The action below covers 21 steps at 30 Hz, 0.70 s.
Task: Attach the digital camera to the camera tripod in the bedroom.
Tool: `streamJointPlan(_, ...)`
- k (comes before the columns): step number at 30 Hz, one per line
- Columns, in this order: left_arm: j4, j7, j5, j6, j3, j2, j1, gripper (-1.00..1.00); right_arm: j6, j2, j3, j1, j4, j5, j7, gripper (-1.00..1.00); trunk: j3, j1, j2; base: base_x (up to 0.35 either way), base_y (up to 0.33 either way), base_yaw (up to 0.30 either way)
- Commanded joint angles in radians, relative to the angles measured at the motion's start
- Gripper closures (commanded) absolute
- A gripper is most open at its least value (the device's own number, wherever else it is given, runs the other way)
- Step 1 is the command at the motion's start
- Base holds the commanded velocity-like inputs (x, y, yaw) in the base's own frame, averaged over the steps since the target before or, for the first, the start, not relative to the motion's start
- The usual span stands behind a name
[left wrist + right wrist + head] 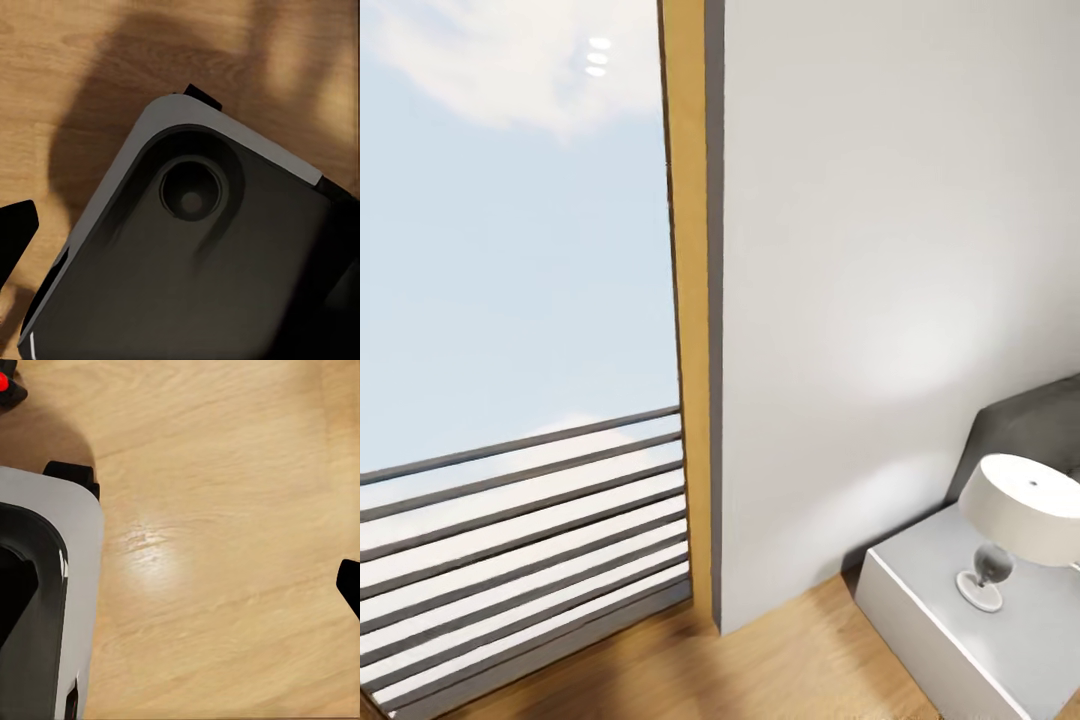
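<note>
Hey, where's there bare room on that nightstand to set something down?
The nightstand top is bare from its near front edge up to the lamp. The middle is crowded by the lamp's base and shade.

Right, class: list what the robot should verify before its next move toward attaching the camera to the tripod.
1. In the bedroom: ok, nightstand with lamp stands by the wall.
2. Tripod located: cannot tell.
3. Camera located: cannot tell; a dark thing with a red spot lies on the wood floor.
4. Head aimed at the work: not ok, it faces wall and window.
</note>
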Motion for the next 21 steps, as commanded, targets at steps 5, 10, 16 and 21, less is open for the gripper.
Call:
streamJointPlan(5, -0.002, 0.001, 0.003, -0.001, 0.004, 0.0, 0.001, -1.0, -0.001, 0.0, 0.0, 0.0, -0.001, 0.008, 0.0, -1.0, -0.001, 0.0, 0.0, 0.0, 0.0, -0.237)
streamJointPlan(10, -0.002, 0.001, 0.009, -0.001, 0.004, 0.0, 0.001, -1.0, -0.001, 0.0, 0.0, 0.0, -0.001, 0.008, 0.0, -1.0, -0.001, 0.0, 0.0, 0.0, 0.0, -0.237)
streamJointPlan(16, -0.002, 0.001, 0.012, -0.001, 0.004, 0.0, 0.001, -1.0, -0.001, 0.0, 0.0, 0.0, -0.001, 0.008, 0.001, -1.0, -0.001, 0.0, 0.0, 0.0, 0.0, -0.237)
streamJointPlan(21, -0.002, 0.001, 0.013, -0.001, 0.004, 0.0, 0.001, -1.0, -0.001, -0.001, 0.0, 0.0, -0.001, 0.008, 0.001, -1.0, -0.001, 0.0, 0.0, 0.0, 0.0, -0.237)
